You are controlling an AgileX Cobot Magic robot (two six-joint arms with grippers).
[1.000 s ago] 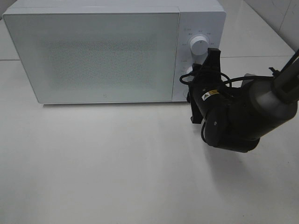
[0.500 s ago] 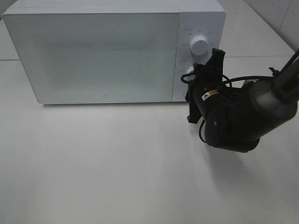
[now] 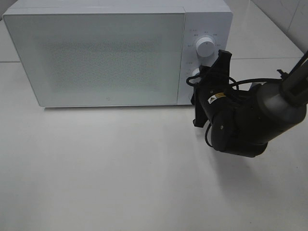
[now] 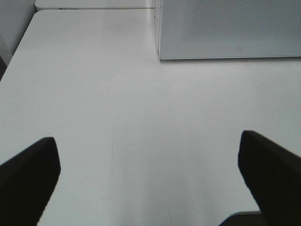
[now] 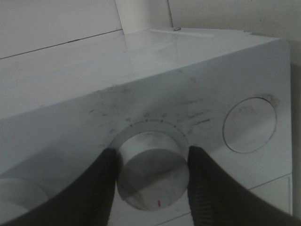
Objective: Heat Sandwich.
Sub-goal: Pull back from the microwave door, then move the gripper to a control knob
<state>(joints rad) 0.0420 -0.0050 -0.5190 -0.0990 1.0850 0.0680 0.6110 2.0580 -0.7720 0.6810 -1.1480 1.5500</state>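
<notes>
We log the white microwave (image 3: 96, 57), door shut, at the glossy white tabletop's (image 3: 120, 168) back edge, pale tiles (image 3: 288, 14) beyond; right gripper (image 5: 151, 160) half-closed, clamping the lower knob (image 5: 150, 183); left gripper (image 4: 150, 179) spread wide, holding nothing; sandwich's whereabouts we cannot tell.

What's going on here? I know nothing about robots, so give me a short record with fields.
Appliance: white microwave, door shut
Right gripper: closed on the lower knob
Left gripper: open, over the table
Sandwich: not in view
</notes>
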